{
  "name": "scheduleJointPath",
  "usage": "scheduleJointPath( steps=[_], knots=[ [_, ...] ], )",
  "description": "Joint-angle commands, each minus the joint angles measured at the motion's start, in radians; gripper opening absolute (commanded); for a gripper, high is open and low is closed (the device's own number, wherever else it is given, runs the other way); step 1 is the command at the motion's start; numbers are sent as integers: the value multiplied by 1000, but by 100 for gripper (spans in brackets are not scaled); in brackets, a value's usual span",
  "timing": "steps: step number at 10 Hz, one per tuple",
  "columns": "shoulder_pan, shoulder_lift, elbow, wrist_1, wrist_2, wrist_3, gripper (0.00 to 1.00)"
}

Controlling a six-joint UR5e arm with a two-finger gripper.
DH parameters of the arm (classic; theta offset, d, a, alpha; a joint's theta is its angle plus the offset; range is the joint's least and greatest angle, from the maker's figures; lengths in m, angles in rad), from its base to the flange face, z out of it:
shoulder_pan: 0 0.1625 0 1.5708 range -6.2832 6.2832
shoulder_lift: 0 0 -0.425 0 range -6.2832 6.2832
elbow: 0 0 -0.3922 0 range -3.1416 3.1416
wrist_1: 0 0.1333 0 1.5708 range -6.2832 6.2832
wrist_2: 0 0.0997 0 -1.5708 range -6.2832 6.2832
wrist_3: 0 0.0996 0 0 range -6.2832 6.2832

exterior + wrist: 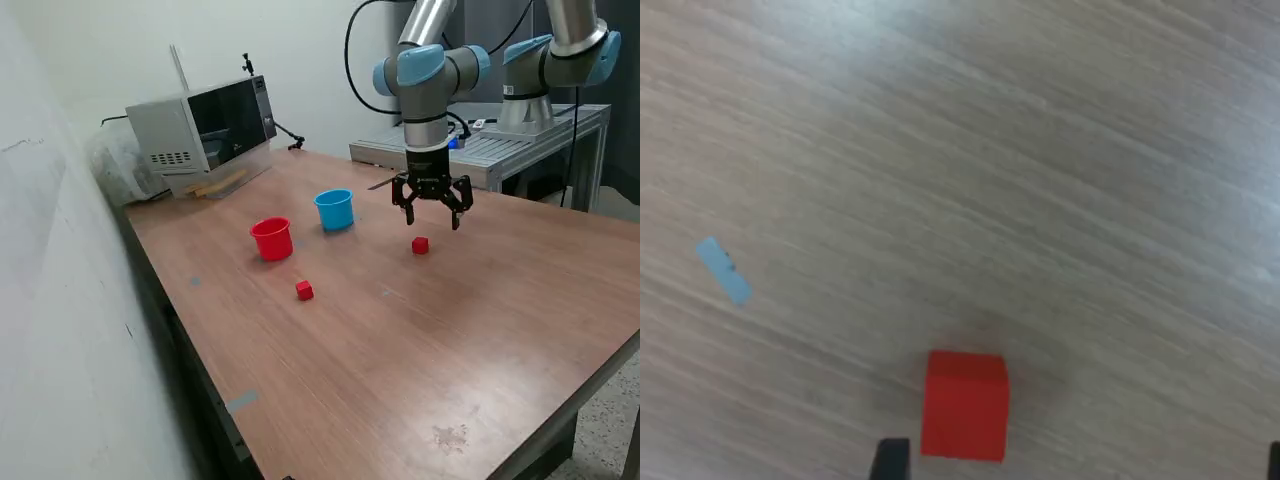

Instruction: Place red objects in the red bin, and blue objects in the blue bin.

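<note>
Two red cubes lie on the wooden table: one [420, 245] just below my gripper [432, 213], the other [304, 290] nearer the front, toward the exterior view's left. My gripper hangs above the table with its fingers spread open and nothing between them. In the wrist view the nearer red cube [965, 404] sits close to a dark fingertip [890, 459]. The red cup [272, 238] and the light blue cup [335, 209] stand upright side by side beyond the cubes. No blue cubes show in either view.
A microwave [205, 128] stands at the table's back on the exterior view's left. A second arm's base and a metal bench [520, 135] are behind the table. A small light blue tape scrap [723, 270] lies on the tabletop.
</note>
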Motion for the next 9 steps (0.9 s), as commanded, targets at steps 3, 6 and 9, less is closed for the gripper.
scheduleJointPath(
  steps=[3,6,9],
  knots=[
    [0,30,5,-32,0,-2,100],
    [0,43,1,-37,0,-4,100],
    [-2,52,1,-37,0,-19,0]
  ],
)
